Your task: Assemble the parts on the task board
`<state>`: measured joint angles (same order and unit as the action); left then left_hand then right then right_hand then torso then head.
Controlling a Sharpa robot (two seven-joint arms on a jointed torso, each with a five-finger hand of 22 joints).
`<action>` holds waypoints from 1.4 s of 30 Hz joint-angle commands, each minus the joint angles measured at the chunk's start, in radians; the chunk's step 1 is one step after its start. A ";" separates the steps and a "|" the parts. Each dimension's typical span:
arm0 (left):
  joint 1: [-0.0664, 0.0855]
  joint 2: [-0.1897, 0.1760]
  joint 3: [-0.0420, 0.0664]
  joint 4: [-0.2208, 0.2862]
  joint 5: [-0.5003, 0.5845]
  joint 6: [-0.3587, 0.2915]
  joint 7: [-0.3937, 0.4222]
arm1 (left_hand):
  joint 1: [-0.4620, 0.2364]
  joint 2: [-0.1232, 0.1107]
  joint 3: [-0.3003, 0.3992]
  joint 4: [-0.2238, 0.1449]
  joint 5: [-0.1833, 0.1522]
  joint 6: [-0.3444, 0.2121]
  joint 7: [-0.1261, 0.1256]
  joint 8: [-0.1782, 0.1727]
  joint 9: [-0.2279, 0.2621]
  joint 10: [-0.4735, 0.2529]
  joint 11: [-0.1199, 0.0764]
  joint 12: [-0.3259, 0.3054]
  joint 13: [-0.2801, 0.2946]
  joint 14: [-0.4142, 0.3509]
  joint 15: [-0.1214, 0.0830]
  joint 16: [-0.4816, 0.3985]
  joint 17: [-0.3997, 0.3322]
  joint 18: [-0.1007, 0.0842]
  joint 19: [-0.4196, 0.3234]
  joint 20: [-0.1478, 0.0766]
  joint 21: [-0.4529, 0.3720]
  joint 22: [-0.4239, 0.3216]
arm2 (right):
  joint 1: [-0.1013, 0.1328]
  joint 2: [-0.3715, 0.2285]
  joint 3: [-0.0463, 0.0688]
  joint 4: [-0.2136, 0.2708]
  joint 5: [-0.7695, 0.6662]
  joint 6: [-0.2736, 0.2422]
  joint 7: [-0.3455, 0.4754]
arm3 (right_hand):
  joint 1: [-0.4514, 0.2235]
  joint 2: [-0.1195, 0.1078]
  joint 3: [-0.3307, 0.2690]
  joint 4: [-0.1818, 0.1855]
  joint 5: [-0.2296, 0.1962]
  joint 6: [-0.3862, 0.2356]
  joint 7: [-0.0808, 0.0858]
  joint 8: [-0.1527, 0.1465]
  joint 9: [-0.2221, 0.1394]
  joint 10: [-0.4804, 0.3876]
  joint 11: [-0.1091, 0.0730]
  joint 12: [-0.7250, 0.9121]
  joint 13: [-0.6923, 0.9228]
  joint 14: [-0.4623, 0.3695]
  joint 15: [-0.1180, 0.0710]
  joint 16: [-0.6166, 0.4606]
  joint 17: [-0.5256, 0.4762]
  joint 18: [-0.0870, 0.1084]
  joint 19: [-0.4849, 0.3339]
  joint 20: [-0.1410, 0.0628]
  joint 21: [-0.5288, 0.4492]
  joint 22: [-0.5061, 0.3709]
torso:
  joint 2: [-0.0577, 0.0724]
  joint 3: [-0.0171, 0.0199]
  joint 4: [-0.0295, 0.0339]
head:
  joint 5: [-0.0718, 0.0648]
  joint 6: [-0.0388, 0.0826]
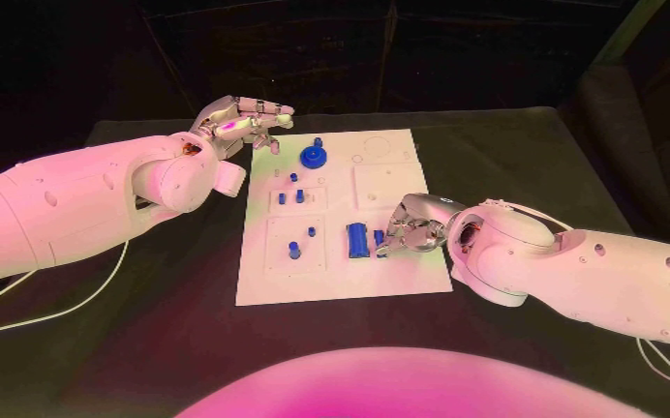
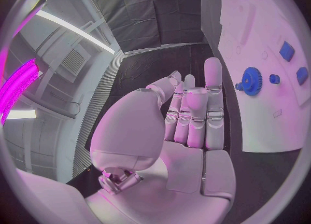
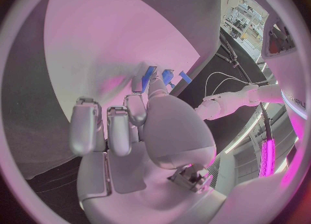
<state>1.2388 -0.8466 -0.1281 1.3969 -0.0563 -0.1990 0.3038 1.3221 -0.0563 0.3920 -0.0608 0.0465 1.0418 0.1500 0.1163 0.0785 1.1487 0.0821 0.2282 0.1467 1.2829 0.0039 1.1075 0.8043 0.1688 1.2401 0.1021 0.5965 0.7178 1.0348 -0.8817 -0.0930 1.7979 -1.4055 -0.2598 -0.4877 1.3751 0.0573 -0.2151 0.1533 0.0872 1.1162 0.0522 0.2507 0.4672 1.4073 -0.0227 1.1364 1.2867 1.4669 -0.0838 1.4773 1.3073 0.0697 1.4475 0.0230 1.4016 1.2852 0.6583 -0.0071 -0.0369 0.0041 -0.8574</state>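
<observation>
My right hand (image 1: 412, 227) sits over task board (image 1: 398, 273) near edge, by blue block (image 1: 359, 240). Gear (image 1: 315, 157) & small pegs (image 1: 290, 189) crowd left half; board's far-right part bare.

I see the flat white rectangular task board (image 1: 405, 278) lying on the matte black table (image 1: 167, 331), plain apart from faint raised outlines in its own white. On it, toward twelve o'clock, sits a saturated blue toothed gear (image 1: 315, 157). Small blue pegs (image 1: 293, 178) stand near the centre, the same blue. At about four o'clock I make out a darker blue ribbed block (image 1: 359, 239). My white left hand (image 1: 252, 120) and silver metal right hand (image 1: 413, 229) each end a glossy white arm (image 1: 98, 200). A thin white cable (image 1: 63, 312) crosses the black at eight o'clock.
</observation>
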 commanded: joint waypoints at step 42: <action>0.001 0.013 -0.013 -0.015 0.022 0.012 0.031 | -0.031 0.003 -0.039 0.023 0.002 -0.003 0.009 -0.005 -0.002 -0.032 0.010 -0.005 -0.004 -0.130 0.012 -0.174 -0.206 0.013 -0.061 0.015 -0.067 -0.041 | 0.072 -0.003 0.004 -0.185 0.459 -0.221 0.487 | 0.102 0.034 -0.106 -0.079 0.169 -0.106 0.043 -0.005 -0.038 -0.240 0.037 -0.504 -0.545 0.049 0.026 -0.323 -0.132 0.074 -0.093 0.023 -0.489 -0.564 | -0.041 -0.0091 -0.0097 | 0.001 0.038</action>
<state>1.2388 -0.8334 -0.1411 1.3781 -0.0431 -0.1925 0.3133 1.2919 -0.0576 0.3575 -0.0372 0.0465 1.0381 0.1537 0.1164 0.0777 1.1219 0.0911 0.2282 0.1440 1.1594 0.0128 0.9403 0.5987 0.1685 1.1866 0.1163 0.5345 0.6779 1.1053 -0.8861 -0.0894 1.6081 -0.7391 -0.4871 0.0768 1.4747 0.0958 -0.3173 0.0735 0.2504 1.0119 0.0977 0.2441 0.4288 1.1662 0.0137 0.6320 0.7427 1.4672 -0.0521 1.1408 1.1626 0.1548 1.3489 0.0476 0.8992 0.7055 0.6188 -0.0168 -0.0474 0.0039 -0.8172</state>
